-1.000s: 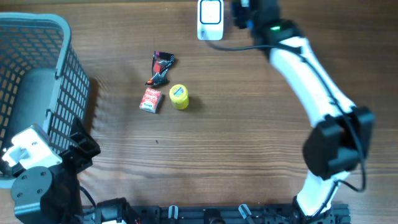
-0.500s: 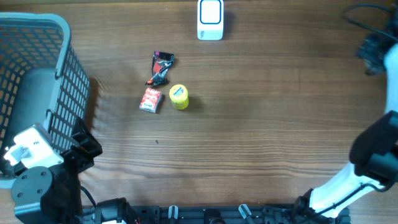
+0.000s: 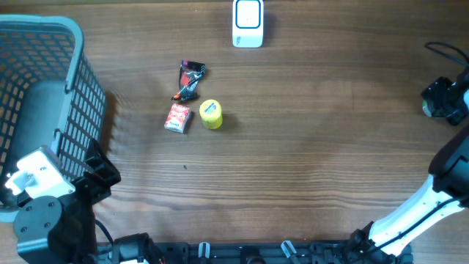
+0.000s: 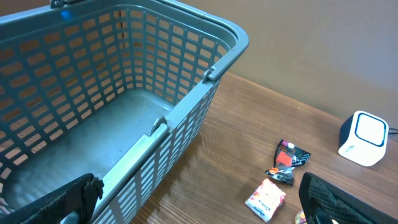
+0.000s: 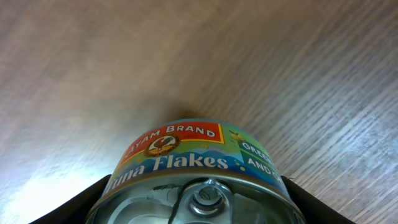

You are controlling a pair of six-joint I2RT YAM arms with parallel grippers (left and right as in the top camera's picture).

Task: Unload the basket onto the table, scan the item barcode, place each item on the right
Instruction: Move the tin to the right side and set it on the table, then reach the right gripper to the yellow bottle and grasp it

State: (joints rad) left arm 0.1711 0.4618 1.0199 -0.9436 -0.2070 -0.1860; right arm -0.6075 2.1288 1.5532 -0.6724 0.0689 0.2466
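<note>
Two robot arms work at a wooden table (image 3: 293,169). The right gripper (image 5: 198,208) is closed partway around a tin of tuna flakes (image 5: 186,155), one dark finger against each side of it. The pull-tab lid faces the wrist camera and the printed label wraps around its side. This sideways grip probably left the label free to be turned toward a reader. No barcode shows in any view.

The tin sits at the far right edge of the table, well apart from the white scanner (image 3: 248,23) at the top centre, so the scan looks already done.

The left gripper (image 4: 205,199) is spread wide and empty beside the grey basket (image 4: 211,68), likely waiting to take scanned goods. Nothing is visible in the basket.

Near the middle of the table, three small items wait in a cluster: a red and black packet (image 3: 190,79), a red box (image 3: 177,117) and a yellow tub (image 3: 211,114).
</note>
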